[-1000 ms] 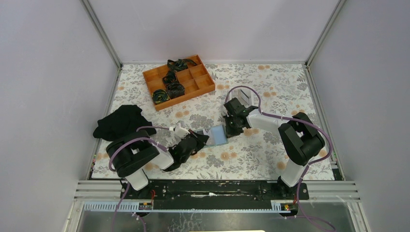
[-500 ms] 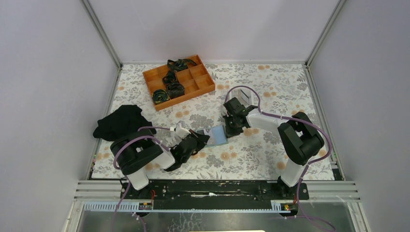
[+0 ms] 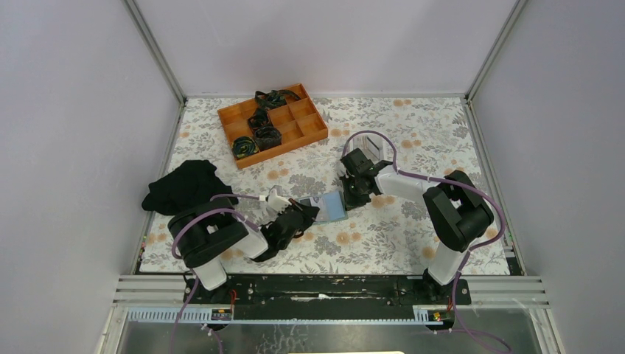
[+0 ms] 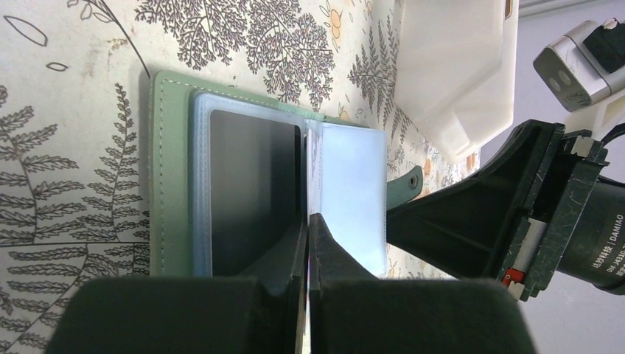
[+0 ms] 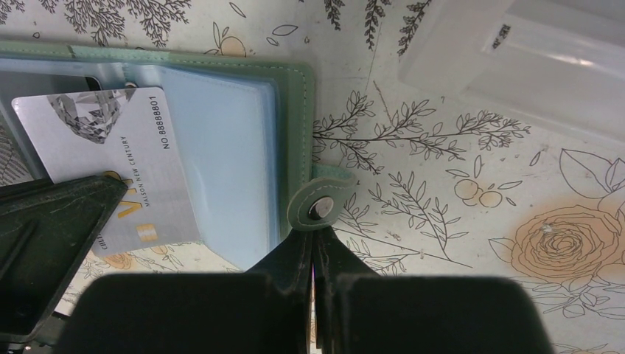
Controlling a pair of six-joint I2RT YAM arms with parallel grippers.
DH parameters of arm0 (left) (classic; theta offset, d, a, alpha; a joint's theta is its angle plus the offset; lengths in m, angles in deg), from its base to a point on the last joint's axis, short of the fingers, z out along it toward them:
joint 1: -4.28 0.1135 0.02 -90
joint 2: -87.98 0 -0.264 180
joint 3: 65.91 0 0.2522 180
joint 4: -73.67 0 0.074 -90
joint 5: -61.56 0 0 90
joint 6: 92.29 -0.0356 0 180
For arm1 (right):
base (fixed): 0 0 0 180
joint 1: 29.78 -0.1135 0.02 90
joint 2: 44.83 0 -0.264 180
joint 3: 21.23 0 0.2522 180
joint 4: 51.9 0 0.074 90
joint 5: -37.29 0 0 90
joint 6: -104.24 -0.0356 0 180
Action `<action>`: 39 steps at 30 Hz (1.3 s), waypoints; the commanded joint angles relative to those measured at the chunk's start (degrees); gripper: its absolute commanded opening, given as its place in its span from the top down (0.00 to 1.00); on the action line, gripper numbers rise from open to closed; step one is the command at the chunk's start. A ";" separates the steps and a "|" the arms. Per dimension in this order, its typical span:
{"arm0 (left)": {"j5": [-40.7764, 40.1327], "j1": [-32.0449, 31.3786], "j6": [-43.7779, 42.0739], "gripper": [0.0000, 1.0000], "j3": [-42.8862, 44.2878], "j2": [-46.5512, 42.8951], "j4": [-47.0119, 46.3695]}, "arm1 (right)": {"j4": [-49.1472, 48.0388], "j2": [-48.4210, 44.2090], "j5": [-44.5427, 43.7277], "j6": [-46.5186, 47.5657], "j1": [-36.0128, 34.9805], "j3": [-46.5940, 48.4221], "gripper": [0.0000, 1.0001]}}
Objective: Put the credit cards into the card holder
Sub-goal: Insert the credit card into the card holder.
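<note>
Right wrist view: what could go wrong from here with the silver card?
1. The silver card, apparently pinched in the left pincer, lies skewed across the holder; it may jam or slide over instead of in.
2. The right pincer grips only the snap tab; a push could pivot the holder.

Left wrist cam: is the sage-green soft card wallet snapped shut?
No, the wallet lies open, clear sleeves and a dark card showing.

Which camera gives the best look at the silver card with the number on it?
The right wrist view: the silver card faces it, print readable. In the top external view it is only a small pale patch; the left wrist view shows at most its thin edge.
</note>
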 commanded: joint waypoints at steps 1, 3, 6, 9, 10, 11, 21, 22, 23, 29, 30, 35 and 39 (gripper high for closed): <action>-3.32 -1.62 -0.69 1.00 2.24 -0.50 11.85 | -0.27 2.62 -1.54 0.91 -1.30 0.57 1.00; -3.54 -1.86 -0.80 1.00 3.03 -0.57 14.32 | -0.29 2.86 -1.40 0.88 -1.30 0.77 1.00; -3.22 -2.07 -0.75 1.00 3.88 -0.25 16.05 | -0.30 3.00 -1.28 0.92 -1.30 0.92 1.00; -3.58 -2.50 0.33 1.00 6.22 0.06 21.47 | -0.37 3.20 -1.28 0.79 -1.28 0.80 1.00; -3.73 -2.69 1.14 1.00 6.54 0.17 22.83 | -0.38 3.25 -1.19 0.78 -1.30 0.78 1.00; -3.94 -2.85 2.33 1.00 6.86 0.14 25.07 | -0.34 3.29 -1.17 0.75 -1.31 0.69 1.00; -4.47 -4.34 6.62 1.00 8.69 0.48 32.26 | 0.73 2.16 -3.47 0.83 -1.35 1.21 1.00; -4.53 -4.45 6.95 1.00 8.85 0.44 32.75 | 1.02 2.07 -3.81 0.91 -1.38 1.47 1.00; -4.48 -4.67 7.23 1.00 8.79 0.54 33.12 | 1.36 1.96 -4.17 0.92 -1.37 1.82 1.00; -4.47 -5.48 8.29 1.00 8.44 0.10 34.08 | 3.48 0.83 -7.75 0.81 -1.39 3.15 0.82; -4.45 -5.48 8.29 1.00 8.54 0.07 34.38 | 3.62 0.37 -8.33 0.84 -1.39 3.37 0.79; -4.05 -5.57 8.20 1.00 8.66 0.34 35.70 | 4.23 -1.90 -9.64 1.04 -1.41 5.08 0.72; -3.85 -5.60 8.20 1.00 8.60 0.50 36.64 | 4.81 -2.81 -9.74 1.19 -1.39 6.74 0.71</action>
